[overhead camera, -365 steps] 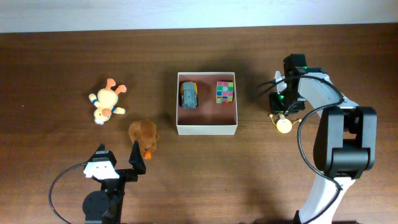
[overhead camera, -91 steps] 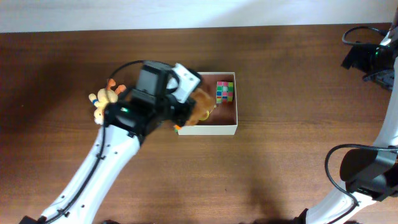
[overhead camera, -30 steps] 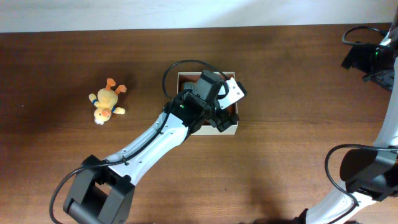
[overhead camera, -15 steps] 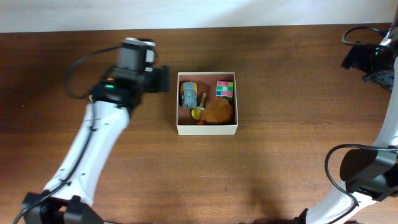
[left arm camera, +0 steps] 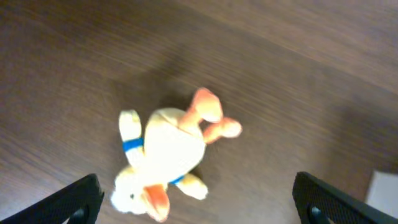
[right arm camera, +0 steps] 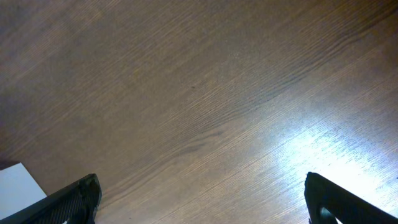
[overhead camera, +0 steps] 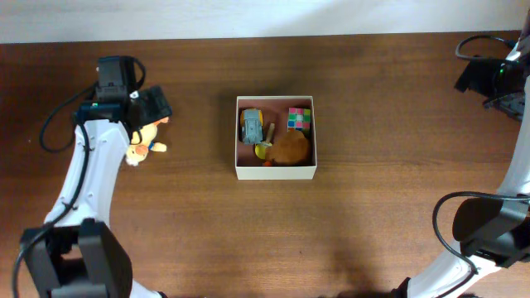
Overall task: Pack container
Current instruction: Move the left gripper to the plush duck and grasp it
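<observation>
Container (overhead camera: 276,172) in the middle of the desk (overhead camera: 373,223), open side up. Inside it: grey toy car (overhead camera: 251,127) at the far left, multicoloured cube (overhead camera: 299,119) at the far right, brown plush (overhead camera: 291,149) at the near right, just beside the cube. Yellow duck plush (overhead camera: 137,149) lying on the desk, well to the left of the container. Left end effector (left arm camera: 199,202) above the duck plush, fingers spread wide, pinching nothing. Right end effector (right arm camera: 208,202) at the far right edge of the desk, also spread wide, holding nothing.
</observation>
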